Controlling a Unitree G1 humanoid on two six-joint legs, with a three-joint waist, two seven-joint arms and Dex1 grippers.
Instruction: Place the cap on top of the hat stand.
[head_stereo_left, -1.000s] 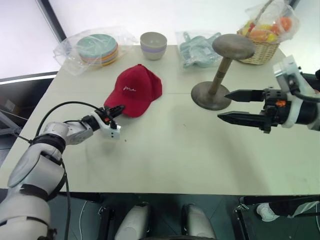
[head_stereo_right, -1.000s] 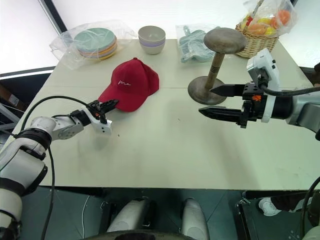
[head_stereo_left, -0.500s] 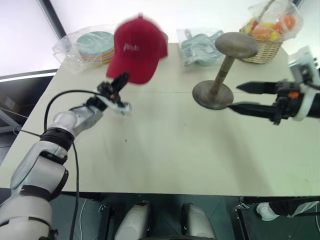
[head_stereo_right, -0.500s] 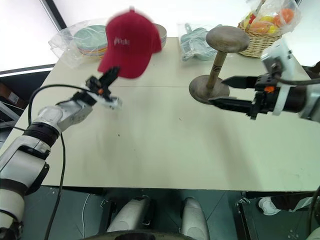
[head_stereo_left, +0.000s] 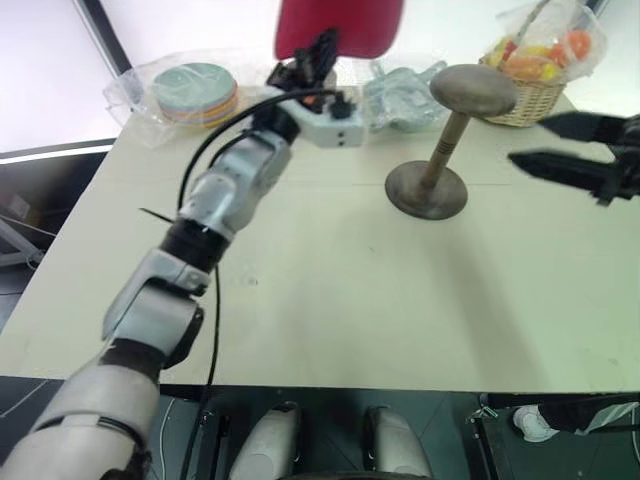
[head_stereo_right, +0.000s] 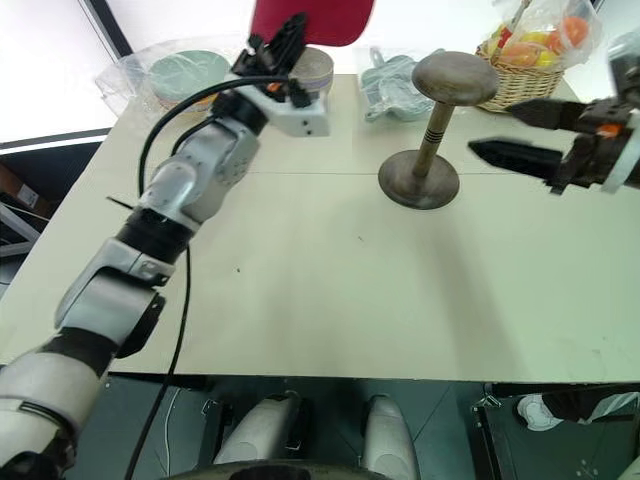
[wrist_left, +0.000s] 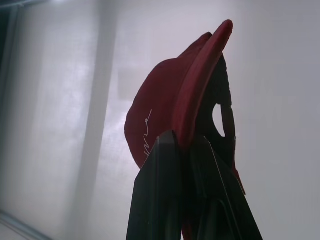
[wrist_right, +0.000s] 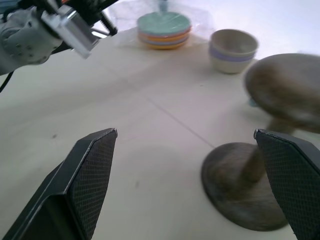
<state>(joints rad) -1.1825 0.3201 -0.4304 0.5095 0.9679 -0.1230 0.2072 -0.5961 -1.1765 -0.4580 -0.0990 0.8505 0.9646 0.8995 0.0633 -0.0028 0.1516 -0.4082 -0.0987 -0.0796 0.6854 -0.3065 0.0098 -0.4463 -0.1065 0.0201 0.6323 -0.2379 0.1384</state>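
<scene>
The red cap (head_stereo_left: 340, 22) hangs high above the far side of the table, cut off by the top of the head views. My left gripper (head_stereo_left: 322, 45) is shut on its brim and points upward; in the left wrist view the black fingers (wrist_left: 167, 165) pinch the brim edge of the cap (wrist_left: 170, 110), with white script on its front. The brown wooden hat stand (head_stereo_left: 470, 90) stands upright on its round base (head_stereo_left: 427, 190), to the right of the cap and lower. My right gripper (head_stereo_left: 530, 140) is open and empty, right of the stand, which also shows in the right wrist view (wrist_right: 282, 82).
A bagged stack of plates (head_stereo_left: 195, 95) sits at the table's far left, and stacked bowls (wrist_right: 233, 50) behind my left wrist. A bag of teal items (head_stereo_left: 400, 95) lies behind the stand. A wicker basket of fruit (head_stereo_left: 530, 70) is at the far right corner.
My left gripper has lifted the cap off the table, up and to the right toward the stand. My right gripper has drawn back to the right, away from the stand's base.
</scene>
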